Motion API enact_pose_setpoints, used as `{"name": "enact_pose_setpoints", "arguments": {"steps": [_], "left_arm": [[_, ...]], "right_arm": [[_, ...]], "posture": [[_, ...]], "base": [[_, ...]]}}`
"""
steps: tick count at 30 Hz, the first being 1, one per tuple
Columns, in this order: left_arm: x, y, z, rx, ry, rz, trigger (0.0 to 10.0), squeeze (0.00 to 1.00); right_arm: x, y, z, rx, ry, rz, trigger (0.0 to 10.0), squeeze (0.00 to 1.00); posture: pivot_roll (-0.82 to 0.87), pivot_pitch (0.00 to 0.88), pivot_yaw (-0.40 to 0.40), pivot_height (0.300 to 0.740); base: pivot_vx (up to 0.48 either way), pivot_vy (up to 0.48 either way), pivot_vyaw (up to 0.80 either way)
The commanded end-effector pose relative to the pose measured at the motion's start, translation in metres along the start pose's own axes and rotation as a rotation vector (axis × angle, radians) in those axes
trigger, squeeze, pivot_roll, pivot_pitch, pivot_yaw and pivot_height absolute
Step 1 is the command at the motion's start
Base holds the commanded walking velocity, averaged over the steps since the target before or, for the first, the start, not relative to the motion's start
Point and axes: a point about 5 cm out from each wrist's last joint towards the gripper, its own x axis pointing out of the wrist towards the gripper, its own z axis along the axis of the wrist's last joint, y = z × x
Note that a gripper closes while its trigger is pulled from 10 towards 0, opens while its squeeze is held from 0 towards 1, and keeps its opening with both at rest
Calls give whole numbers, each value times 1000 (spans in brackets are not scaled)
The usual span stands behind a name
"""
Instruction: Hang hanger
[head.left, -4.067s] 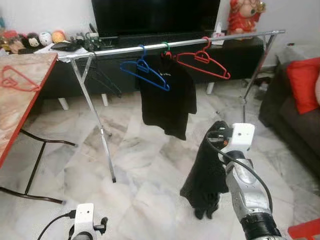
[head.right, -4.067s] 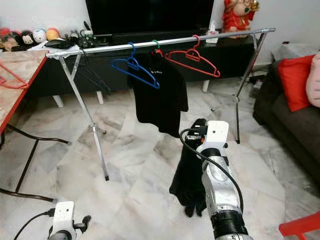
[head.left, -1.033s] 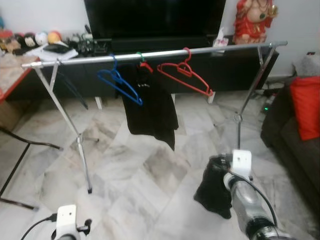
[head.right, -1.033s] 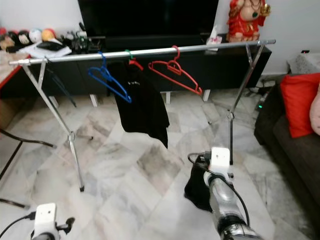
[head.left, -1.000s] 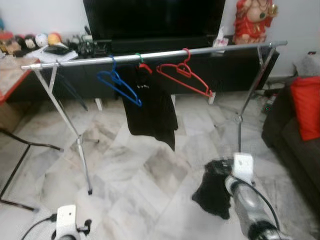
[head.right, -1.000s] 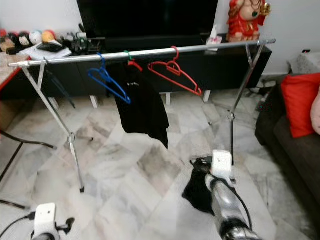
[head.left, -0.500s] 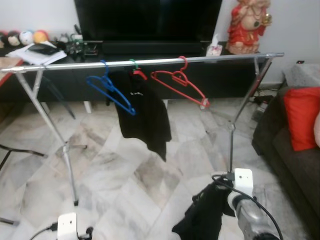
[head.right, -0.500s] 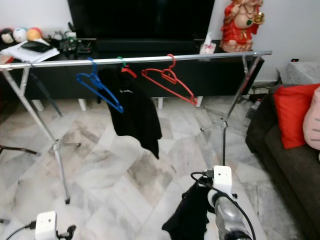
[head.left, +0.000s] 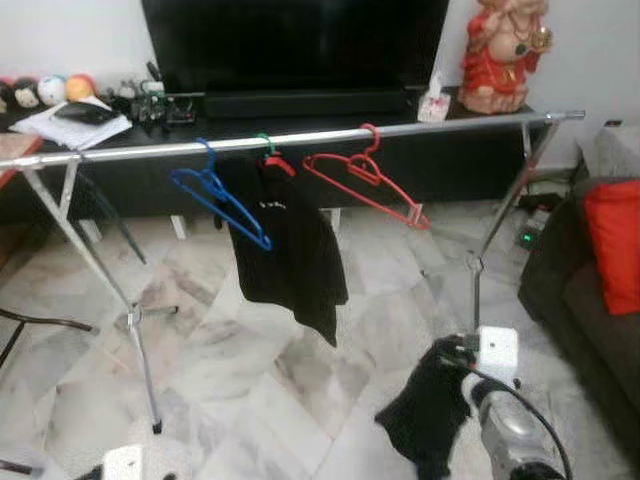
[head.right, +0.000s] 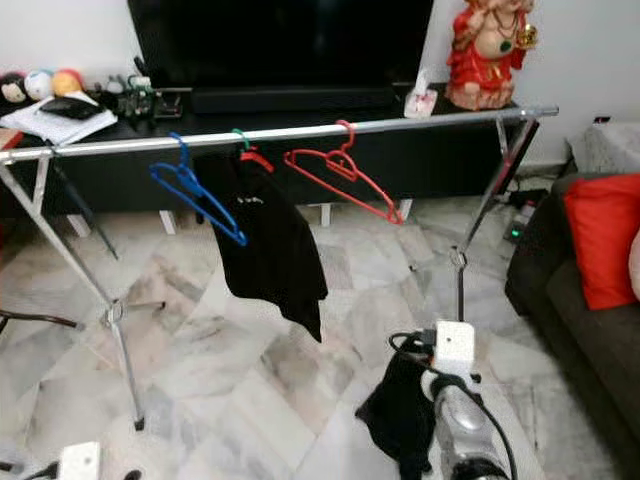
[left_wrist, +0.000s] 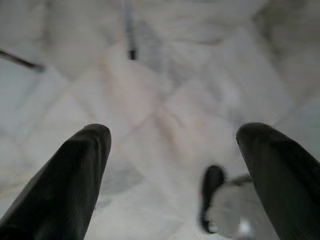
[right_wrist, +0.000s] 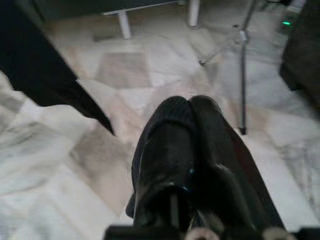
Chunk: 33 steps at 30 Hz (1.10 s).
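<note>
A silver clothes rail (head.left: 300, 140) runs across the room ahead. On it hang an empty blue hanger (head.left: 220, 195), a black shirt (head.left: 290, 245) and an empty red hanger (head.left: 370, 185). My right gripper (head.left: 450, 352) is low at the right, below the rail's right half, shut on a black garment (head.left: 425, 420) that droops toward the floor. In the right wrist view its fingers (right_wrist: 175, 130) are pressed together. No hanger can be made out in the garment. My left gripper (left_wrist: 174, 132) hangs low over the marble floor, open with nothing between its fingers.
The rail's legs (head.left: 140, 350) (head.left: 478, 265) stand on the marble floor. Behind it are a black TV stand (head.left: 330, 100) and a red statue (head.left: 497, 50). A dark sofa with a red cushion (head.left: 612, 240) lines the right side.
The whole view has shifted as the camera moved, and the table at the left has slid mostly out of sight. My right gripper still holds the black garment, lower than four seconds ago.
</note>
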Motion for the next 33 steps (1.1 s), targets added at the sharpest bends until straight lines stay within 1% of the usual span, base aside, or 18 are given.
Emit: {"name": "enact_pose_setpoints", "arguments": {"steps": [1, 2, 4, 7, 10, 12, 16, 19, 21, 23, 29, 33], "left_arm": [[-1, 13, 0, 4, -1, 28, 10000, 0], [-1, 14, 0, 5, -2, 29, 10000, 0], [-2, 23, 2, 19, -8, 41, 10000, 0], [-2, 28, 2, 30, -7, 45, 10000, 0], [-2, 30, 3, 36, -8, 48, 10000, 0], [-2, 29, 4, 37, -12, 46, 10000, 0], [0, 20, 7, 30, -14, 34, 10000, 0], [2, 12, 8, 32, -16, 11, 10000, 0], [2, 10, 8, 29, -13, 9, 10000, 0], [2, 12, 8, 12, -12, 18, 10000, 0], [0, 11, 2, 18, 0, 15, 10000, 0], [0, 10, 1, 20, 5, 11, 10000, 0]], "right_arm": [[6, 9, 13, 6, -62, 17, 10000, 0], [6, 9, 13, 6, -61, 17, 10000, 0], [5, 16, 10, 16, -61, 29, 10000, 0], [4, 20, 5, 21, -46, 32, 10000, 0], [4, 19, 6, 28, -48, 23, 10000, 0], [5, 17, 9, 25, -60, 29, 10000, 0], [8, 10, 18, 7, -79, 33, 10000, 0], [10, 2, 24, 41, -91, -6, 10000, 0], [10, 2, 25, 35, -89, -8, 10000, 0], [12, 5, 26, 34, -87, -3, 10000, 0], [15, 10, 33, 4, -105, 33, 10000, 0], [15, 10, 34, 0, -108, 36, 10000, 0]], "posture": [[64, 0, -25, 716], [64, 0, -25, 716], [76, 0, -5, 716], [64, 0, 6, 716], [41, 0, 0, 716], [36, 0, -1, 716], [31, 0, -1, 716], [60, 0, -8, 716], [72, 0, -17, 716], [71, 0, -29, 716], [50, 0, -32, 716], [35, 0, -36, 716]], "base": [[259, 0, 0], [259, 0, 0], [257, 0, 0], [259, 0, 0], [256, 0, 0], [255, 0, 0], [257, 0, 0], [254, 0, 0], [253, 0, 0], [253, 0, 0], [252, 0, 0], [251, 0, 0]]}}
